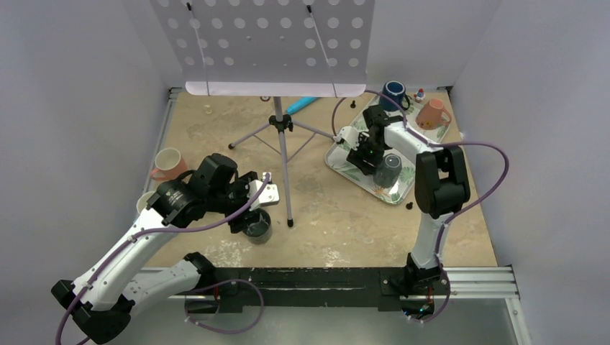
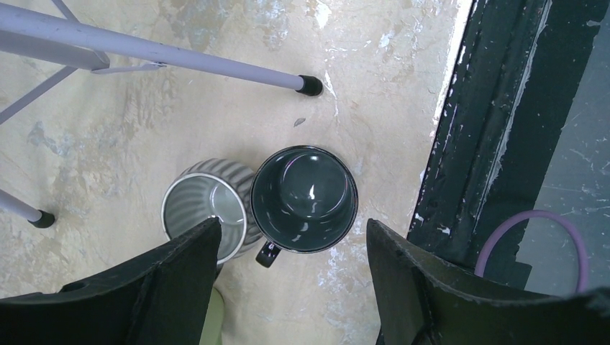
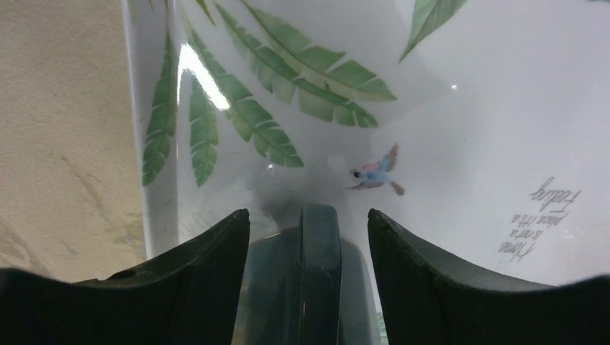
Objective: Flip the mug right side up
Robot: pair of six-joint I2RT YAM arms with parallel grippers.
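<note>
A dark grey mug (image 1: 388, 169) stands bottom up on the leaf-patterned tray (image 1: 338, 159) at the right. My right gripper (image 1: 368, 157) is down at its left side. In the right wrist view the mug's handle (image 3: 319, 273) stands between the two fingers of the open gripper (image 3: 309, 215), with a gap on each side, above the tray (image 3: 467, 108). My left gripper (image 1: 248, 214) is open and empty above a second dark mug (image 2: 306, 198) that stands mouth up near the front edge, beside a ribbed metal cup (image 2: 205, 212).
A music stand's tripod (image 1: 280, 126) stands mid-table, one foot (image 2: 311, 85) close to the upright mug. A pink mug (image 1: 167, 164) sits at the left; a blue mug (image 1: 393, 92) and a pink mug (image 1: 431, 113) at the back right. A black rail (image 1: 316, 277) runs along the front edge.
</note>
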